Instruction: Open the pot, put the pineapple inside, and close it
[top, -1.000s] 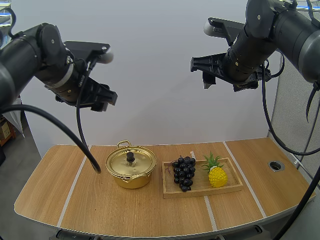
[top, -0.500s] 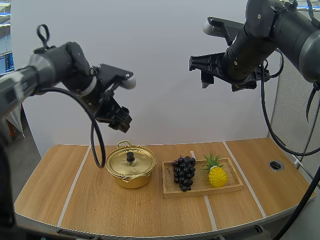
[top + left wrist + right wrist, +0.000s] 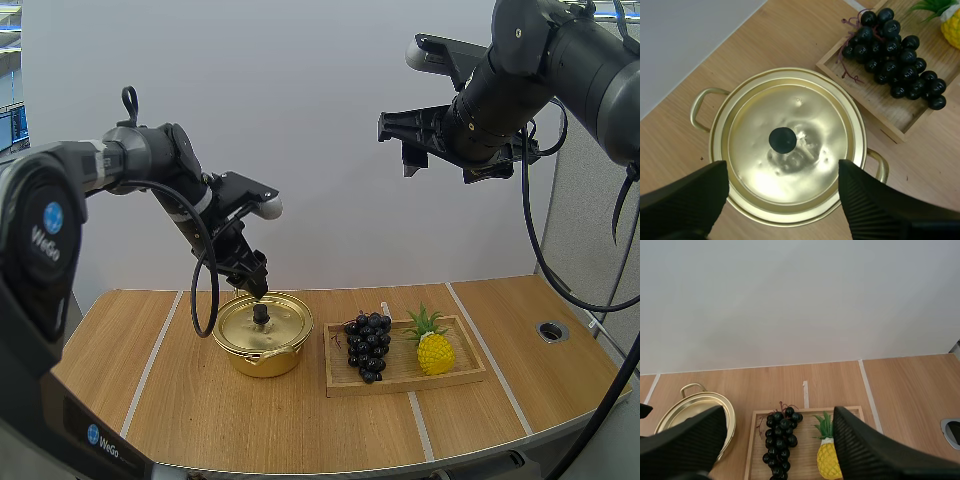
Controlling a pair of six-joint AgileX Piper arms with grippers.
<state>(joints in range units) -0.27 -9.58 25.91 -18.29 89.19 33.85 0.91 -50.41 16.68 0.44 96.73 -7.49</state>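
A gold pot (image 3: 262,334) with its lid on and a black knob (image 3: 261,314) stands left of centre on the table. My left gripper (image 3: 252,284) hovers open just above the knob. In the left wrist view the ribbed fingers (image 3: 685,195) stand wide apart on either side of the lid (image 3: 790,145) and its knob (image 3: 782,140). The yellow pineapple (image 3: 433,346) lies in the wooden tray (image 3: 405,375) at the right. My right gripper (image 3: 440,155) hangs high above the tray, open, with the pineapple (image 3: 829,460) far below its fingers (image 3: 685,440).
A bunch of dark grapes (image 3: 367,344) lies in the tray beside the pineapple, near the pot's right handle. A round cable hole (image 3: 552,330) sits in the tabletop at the far right. Bare wood stretches along the table's front.
My left arm has swung down and to the right until its gripper is just above the pot's knob. The right arm has barely moved.
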